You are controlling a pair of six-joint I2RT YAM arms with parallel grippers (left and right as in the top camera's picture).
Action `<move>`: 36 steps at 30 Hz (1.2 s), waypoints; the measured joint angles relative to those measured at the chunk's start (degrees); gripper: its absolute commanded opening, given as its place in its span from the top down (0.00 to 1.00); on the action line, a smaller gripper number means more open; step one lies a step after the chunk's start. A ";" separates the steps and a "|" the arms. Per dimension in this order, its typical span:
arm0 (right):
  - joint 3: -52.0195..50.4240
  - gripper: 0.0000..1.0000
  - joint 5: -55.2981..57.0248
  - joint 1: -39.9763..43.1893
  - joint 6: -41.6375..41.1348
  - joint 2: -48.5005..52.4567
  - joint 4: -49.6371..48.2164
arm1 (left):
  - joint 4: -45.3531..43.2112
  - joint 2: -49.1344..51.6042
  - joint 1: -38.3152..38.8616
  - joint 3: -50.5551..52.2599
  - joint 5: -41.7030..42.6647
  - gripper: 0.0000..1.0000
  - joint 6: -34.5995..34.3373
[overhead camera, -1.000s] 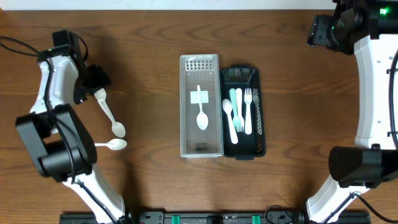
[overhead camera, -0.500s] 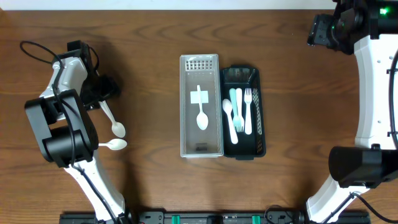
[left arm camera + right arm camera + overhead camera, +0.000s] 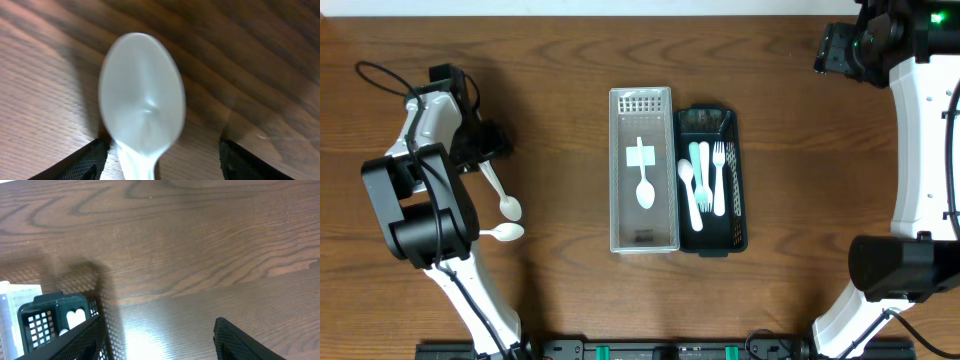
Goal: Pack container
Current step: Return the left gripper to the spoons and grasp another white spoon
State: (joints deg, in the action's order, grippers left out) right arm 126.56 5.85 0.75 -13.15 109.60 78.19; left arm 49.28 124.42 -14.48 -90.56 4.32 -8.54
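From overhead, the left gripper (image 3: pixel 486 148) sat over the handle end of a white spoon (image 3: pixel 508 207) lying at the left of the tabletop (image 3: pixel 560 80), with a second spoon (image 3: pixel 506 232) just near of its bowl. The clear container (image 3: pixel 620 232) stood mid-table with one spoon inside, and a black tray (image 3: pixel 741 236) of cutlery touched its right side. The right gripper (image 3: pixel 824 50) hung at the far right.

In the left wrist view, the fingers (image 3: pixel 85 162) stood spread on either side of the spoon's handle, released.

In the right wrist view, the gripper was likewise released, with bare wood between its fingers.
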 measured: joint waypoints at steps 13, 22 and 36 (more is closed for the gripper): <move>0.00 0.28 0.00 0.00 -0.02 0.00 0.20 | -0.50 -0.17 4.79 0.00 -0.04 0.25 2.67; 0.00 0.28 0.00 0.00 -0.02 0.00 0.20 | -2.29 -0.20 4.85 0.00 -0.44 0.25 3.91; 0.00 0.28 0.00 0.00 -0.02 0.00 0.20 | -1.38 -0.22 13.20 0.00 -0.24 0.25 5.84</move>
State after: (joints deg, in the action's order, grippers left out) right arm 126.56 5.85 0.75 -13.17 109.60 78.39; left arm 47.90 124.20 -1.28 -90.56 4.08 -2.70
